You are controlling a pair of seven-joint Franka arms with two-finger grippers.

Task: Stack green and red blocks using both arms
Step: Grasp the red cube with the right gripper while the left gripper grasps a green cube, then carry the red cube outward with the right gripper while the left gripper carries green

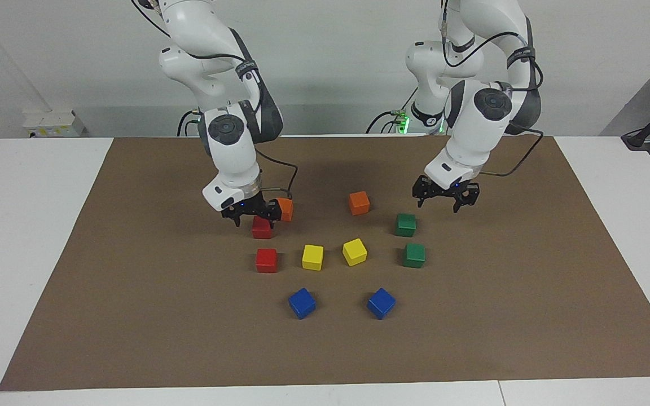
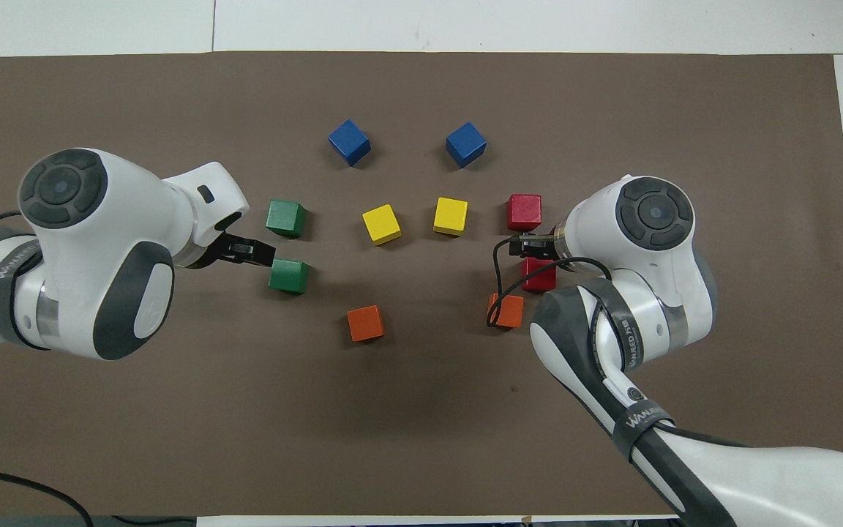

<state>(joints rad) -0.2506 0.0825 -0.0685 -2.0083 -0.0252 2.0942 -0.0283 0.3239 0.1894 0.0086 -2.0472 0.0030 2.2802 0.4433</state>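
**Both grippers above the cubes, nothing stacked**

On the brown mat (image 1: 133, 316) covering the middle of the white table (image 1: 20, 225), ten cubes sit roughly centred, well away from every edge and corner, all single, none on top of another.

So the right gripper (image 1: 253, 217) is low over the nearer red cube (image 1: 262, 228), the one toward the right arm's end of the table. Its fingers are spread and hang at the cube's top; I can't tell whether they actually touch it. An orange cube (image 1: 286, 208) sits just beside that gripper, a bit nearer the robots. The farther red cube (image 1: 266, 260) is close by, sitting alone on the mat.

The left gripper (image 1: 444, 197) hovers with fingers spread, just off the nearer green cube (image 1: 405, 224) toward the left arm's end of the table, clearly above the mat and not touching the cube. From overhead the gripper's tip (image 2: 249, 250) lands between the two green cubes. The farther green cube (image 1: 414, 255) rests just past its twin.

Rest of the layout: second orange cube (image 1: 359, 202) near the robots' edge of the cluster, two yellow cubes (image 1: 312, 257) (image 1: 354, 251) side by side in the middle, and two blue cubes (image 1: 302, 303) (image 1: 381, 303) farthest from the robots.
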